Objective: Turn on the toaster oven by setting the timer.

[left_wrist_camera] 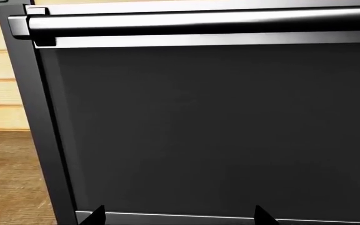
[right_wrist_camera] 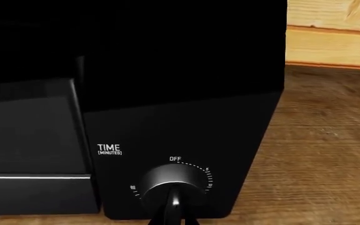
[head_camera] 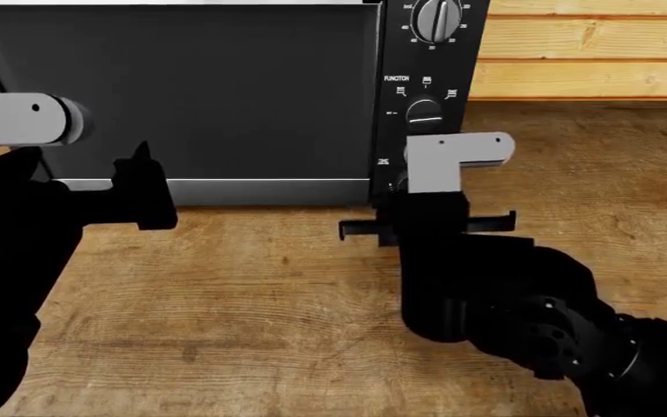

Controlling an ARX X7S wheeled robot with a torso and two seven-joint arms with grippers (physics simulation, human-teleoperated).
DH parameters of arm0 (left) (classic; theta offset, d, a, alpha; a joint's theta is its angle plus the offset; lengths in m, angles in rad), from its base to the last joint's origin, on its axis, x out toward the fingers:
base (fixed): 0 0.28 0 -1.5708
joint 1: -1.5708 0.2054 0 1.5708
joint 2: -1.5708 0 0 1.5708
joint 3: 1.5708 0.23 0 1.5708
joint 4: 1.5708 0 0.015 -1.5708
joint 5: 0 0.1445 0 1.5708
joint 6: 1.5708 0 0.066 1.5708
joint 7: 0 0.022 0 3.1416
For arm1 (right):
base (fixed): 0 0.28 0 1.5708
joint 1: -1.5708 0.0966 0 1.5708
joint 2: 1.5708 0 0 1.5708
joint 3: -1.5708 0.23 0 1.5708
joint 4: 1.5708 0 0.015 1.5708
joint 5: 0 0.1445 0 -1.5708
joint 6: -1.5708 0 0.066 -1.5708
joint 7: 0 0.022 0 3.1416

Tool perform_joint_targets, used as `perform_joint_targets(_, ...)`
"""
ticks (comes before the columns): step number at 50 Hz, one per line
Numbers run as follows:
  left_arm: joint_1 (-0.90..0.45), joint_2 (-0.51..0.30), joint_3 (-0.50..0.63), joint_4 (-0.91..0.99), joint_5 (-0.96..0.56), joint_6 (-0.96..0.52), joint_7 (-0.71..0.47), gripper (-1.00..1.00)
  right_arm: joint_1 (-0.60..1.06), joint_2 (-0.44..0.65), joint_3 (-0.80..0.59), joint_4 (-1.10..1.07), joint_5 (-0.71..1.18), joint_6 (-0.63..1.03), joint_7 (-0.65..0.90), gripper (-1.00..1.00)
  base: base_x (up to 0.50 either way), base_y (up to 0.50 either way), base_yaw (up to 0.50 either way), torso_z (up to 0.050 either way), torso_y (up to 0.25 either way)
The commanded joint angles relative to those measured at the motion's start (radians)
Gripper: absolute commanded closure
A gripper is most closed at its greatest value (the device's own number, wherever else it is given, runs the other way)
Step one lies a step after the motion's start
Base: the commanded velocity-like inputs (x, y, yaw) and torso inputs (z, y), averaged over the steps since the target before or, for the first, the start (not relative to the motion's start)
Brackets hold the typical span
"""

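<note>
At the tabletop's [head_camera: 611, 174] far edge the oven [head_camera: 194, 87] stands, the right hand [right_wrist_camera: 174, 208] closed on its timer [right_wrist_camera: 170, 185] near OFF, so turning it clockwise looks next; left hand's [left_wrist_camera: 178, 216] fingers spread.

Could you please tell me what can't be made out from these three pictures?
- Head view: the small dark-grey timer knob is hidden behind the right tool.
- Right wrist view: the tool's fingers hide part of the knob's lower half and the tool's grip.
- Left wrist view: the black toaster oven's dark glass door shows nothing inside.
</note>
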Motion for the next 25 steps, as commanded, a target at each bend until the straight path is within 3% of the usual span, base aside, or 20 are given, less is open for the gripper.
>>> perform_joint_targets(1, 0.004, -0.003, 0.003, 0.003, 0.001, 0.005, 0.0, -1.0, -0.01, 0.005, 0.031, 0.007, -0.016, -0.056, -0.071, 1.0, 0.0, 0.0, 0.0, 0.0, 0.0)
perform_joint_targets(25, -0.001, -0.003, 0.017, -0.001, 0.007, 0.012, 0.004, -1.0, -0.055, 0.01, 0.096, 0.035, 0.056, -0.127, -0.179, 1.0, 0.01, 0.0, 0.0, 0.0, 0.0)
